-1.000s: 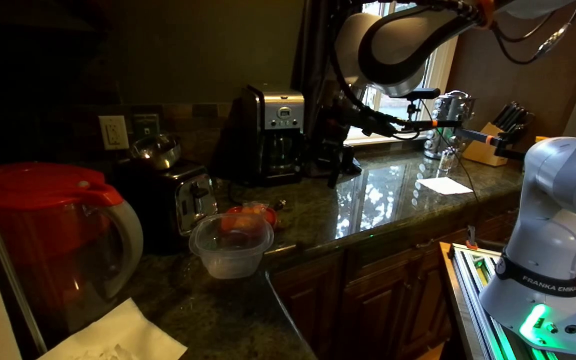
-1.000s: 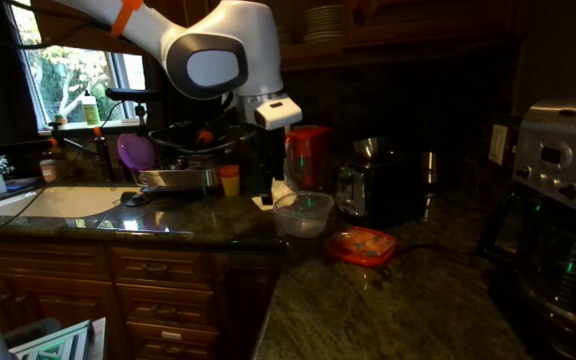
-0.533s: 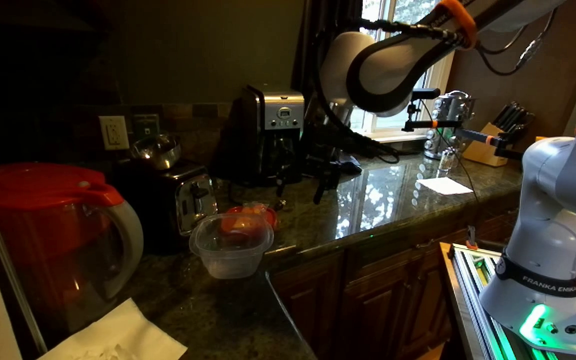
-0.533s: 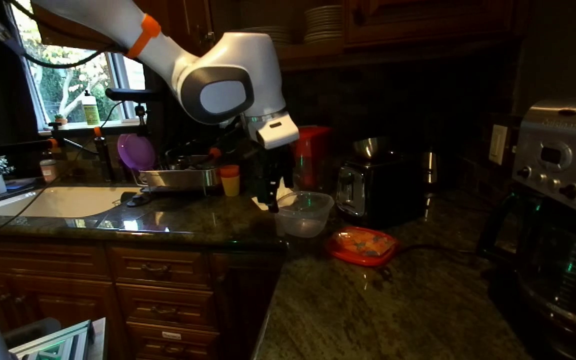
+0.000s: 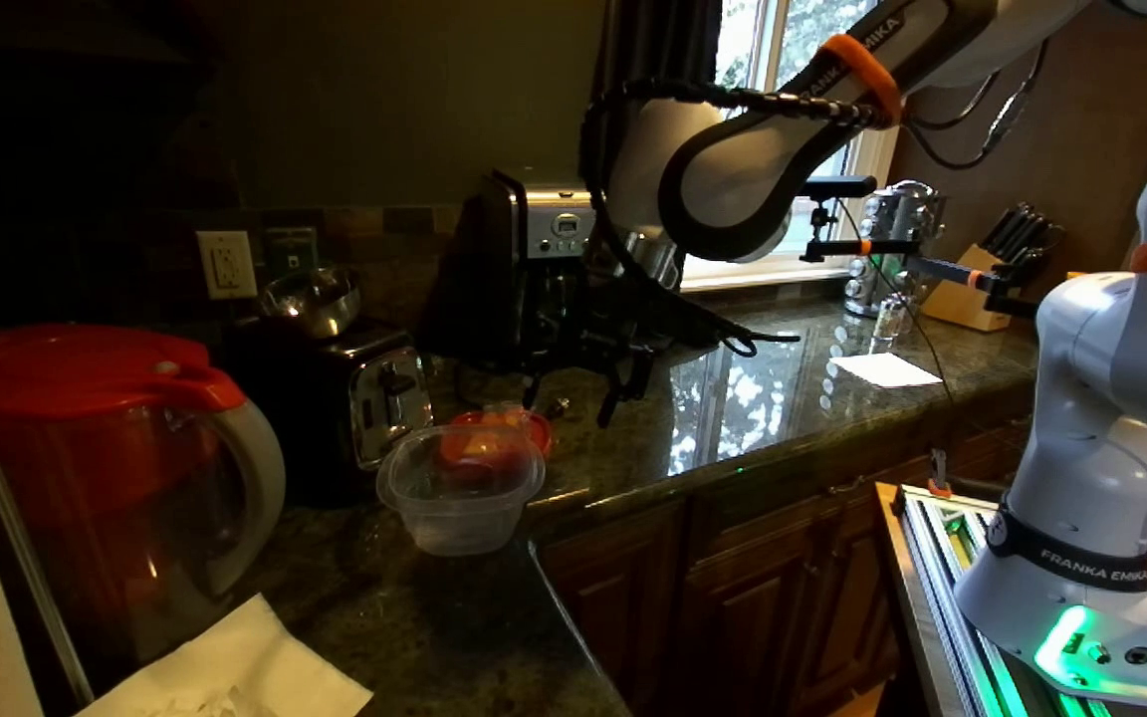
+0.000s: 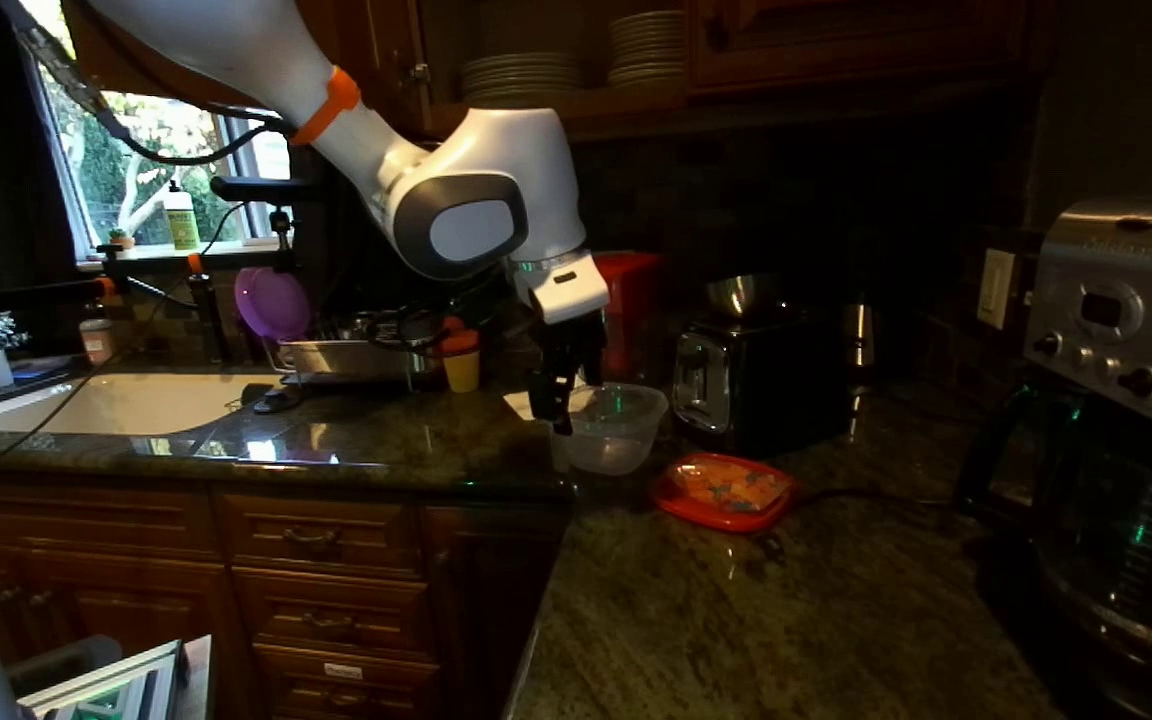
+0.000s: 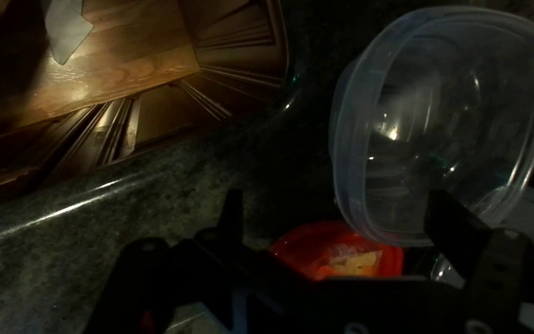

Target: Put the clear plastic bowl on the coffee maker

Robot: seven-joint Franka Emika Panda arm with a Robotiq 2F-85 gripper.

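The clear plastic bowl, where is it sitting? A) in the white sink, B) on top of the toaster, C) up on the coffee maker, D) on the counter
D: in both exterior views the clear plastic bowl stands on the dark counter, apart from the coffee maker.

Robot arm (image 5: 1091,368), white, smooth-cased, with black and orange trim.
Joint cover (image 6: 474,236): pale oval, dark grey surround. Orange bands (image 5: 867,75): two, plain. Cable (image 5: 733,97): black, wrapped. Forearm strip (image 5: 887,40): dark, white lettering partly covered. Wrist ring (image 5: 658,257): silver. Wrist block (image 6: 581,298): white, rounded, dark slot (image 6: 564,277). Base (image 5: 1002,593): white, black collar (image 5: 1051,558) lettered FRANKA EMIKA in white, green-lit panel (image 5: 1061,637), round dark fitting (image 5: 1139,655). Gripper (image 7: 335,195): black, fingers (image 7: 232,213) slim and tapering, pale round screw heads (image 7: 355,328).
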